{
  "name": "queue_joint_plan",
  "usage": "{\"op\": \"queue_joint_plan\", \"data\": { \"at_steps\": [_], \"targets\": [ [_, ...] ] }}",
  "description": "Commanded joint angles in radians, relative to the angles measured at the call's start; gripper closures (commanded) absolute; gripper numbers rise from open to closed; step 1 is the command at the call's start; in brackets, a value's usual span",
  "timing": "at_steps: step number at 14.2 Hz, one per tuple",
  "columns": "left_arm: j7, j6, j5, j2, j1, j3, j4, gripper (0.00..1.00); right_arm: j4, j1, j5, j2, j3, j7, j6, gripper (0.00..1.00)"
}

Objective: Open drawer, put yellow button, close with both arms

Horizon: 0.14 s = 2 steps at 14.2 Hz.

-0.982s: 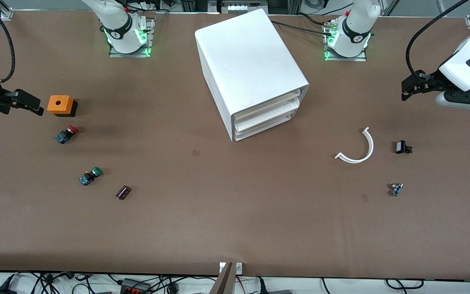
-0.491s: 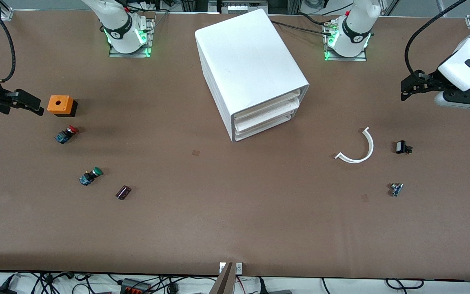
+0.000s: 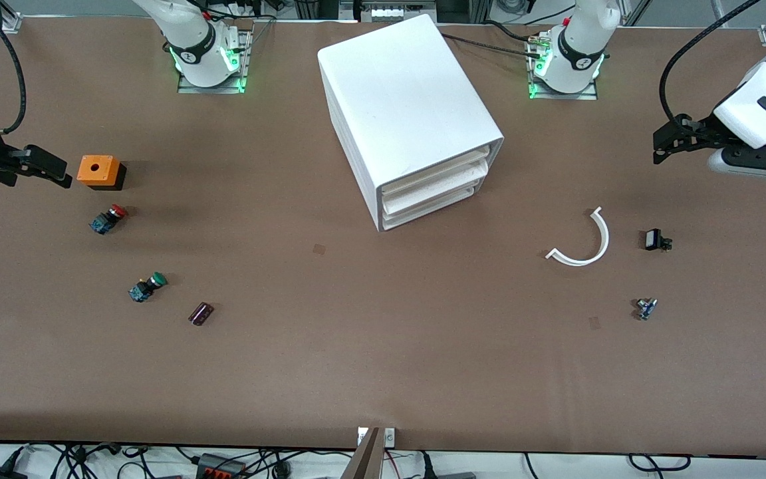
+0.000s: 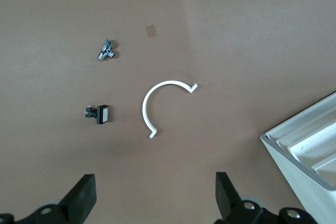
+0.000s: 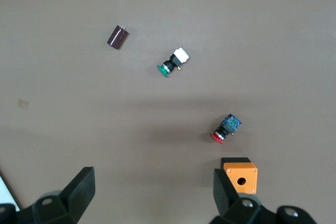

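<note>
Front view: drawer (image 3: 437, 174) sits shut between spread left gripper (image 3: 659, 146) and spread right gripper (image 3: 56, 171).

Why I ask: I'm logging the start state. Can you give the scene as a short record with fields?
drawer: the only one in the cabinet, shut
yellow button: the orange box with the black base, by the right hand
other buttons: red button and green button, toward the right arm's end of the table
left hand: open, holding nothing, over the left arm's end of the table
right hand: open, holding nothing, up beside the orange box
task progress: no step done yet
</note>
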Motion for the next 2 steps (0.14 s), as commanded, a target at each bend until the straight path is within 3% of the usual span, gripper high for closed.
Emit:
{"op": "queue_joint_plan", "data": {
  "at_steps": [1,2],
  "targets": [
    [0.012,0.003,-0.018,-0.002,0.0,-0.002,0.001,0.0,-0.01,0.002,-0.012,-0.013,0.005,-0.011,-0.006,0.0],
    [0.012,0.003,-0.018,-0.002,0.001,-0.002,0.0,0.0,-0.01,0.002,-0.013,-0.013,0.005,-0.011,-0.006,0.0]
  ]
}}
